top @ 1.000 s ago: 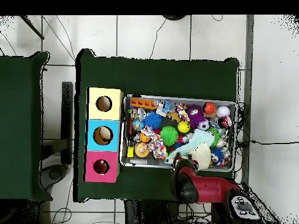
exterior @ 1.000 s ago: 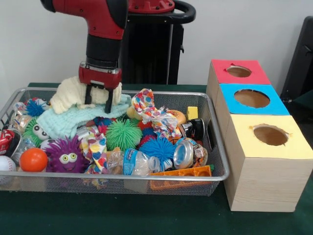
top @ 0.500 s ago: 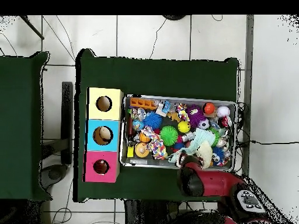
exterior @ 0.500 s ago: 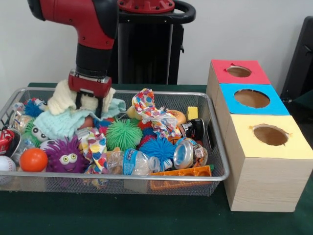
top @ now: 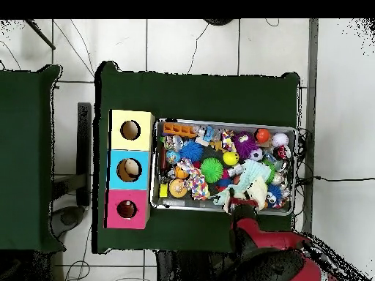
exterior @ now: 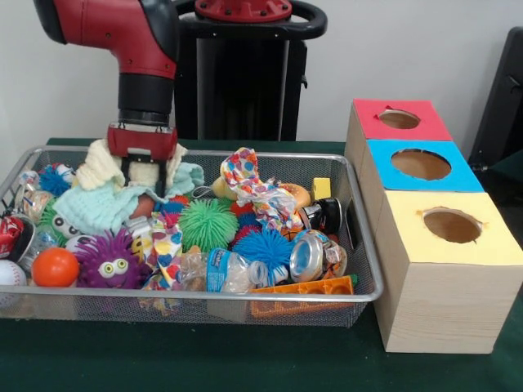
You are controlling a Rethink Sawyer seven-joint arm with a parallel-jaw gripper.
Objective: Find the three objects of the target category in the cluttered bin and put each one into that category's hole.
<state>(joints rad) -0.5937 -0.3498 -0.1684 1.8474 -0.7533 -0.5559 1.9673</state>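
The red and black gripper (exterior: 145, 178) has its fingers spread on the fluffy cream cloth (exterior: 105, 163) in the full wire bin (exterior: 359, 245), so sorting looks barely begun.

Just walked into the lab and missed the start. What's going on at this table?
A red Sawyer arm is working a wire bin crammed with toys, balls and cloths. Its gripper is down at the bin's back corner, on the cream knitted cloth lying over a mint one; whether it has a grip is unclear. Beside the bin stand three boxes with holes on top: red, blue and yellow.
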